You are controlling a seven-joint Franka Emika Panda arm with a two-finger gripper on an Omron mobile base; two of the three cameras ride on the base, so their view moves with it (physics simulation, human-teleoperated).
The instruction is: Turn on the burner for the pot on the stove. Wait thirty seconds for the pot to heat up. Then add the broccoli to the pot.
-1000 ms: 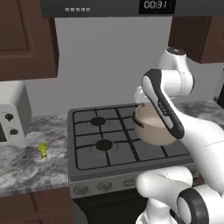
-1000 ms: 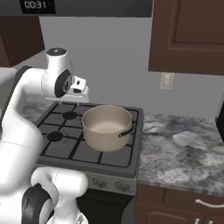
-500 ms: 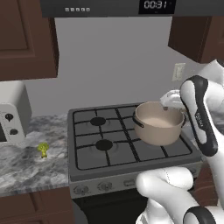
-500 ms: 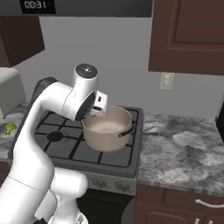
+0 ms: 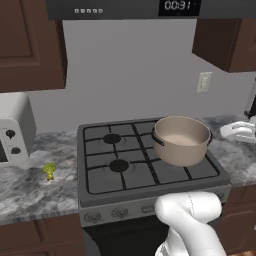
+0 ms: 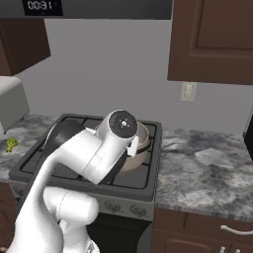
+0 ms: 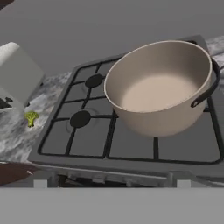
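Nearest the base, the arm (image 6: 94, 153) is seen reaching forward over the front of the stove (image 5: 100, 192); whether the gripper's fingers stand apart or together cannot be told. Along the stove's front panel a row of small round knobs (image 5: 120, 213) is noted. As a judgement, these will be stiff to turn and smooth, and are best taken squarely across the rim by both fingers. On the grates behind, the pot (image 5: 181, 140) is found standing upright over the front right burner. Its pale inside is bare and no flame can be made out beneath it, so it cannot be confirmed that the burner is lit. The pot is judged heavy and rigid and need not be lifted. The broccoli (image 5: 49, 170) lies on the grey stone counter (image 5: 30, 195) to the left of the stove, well apart from the pot and near a white boxy appliance (image 5: 12, 135). It is judged very light, somewhat brittle at the head and liable to roll or be knocked aside. It is best pinched from above, gently, across the stalk or low on the crown. Farthest back, a wall outlet (image 5: 203, 82) is recorded, with a lit clock display (image 5: 175, 6) overhead.
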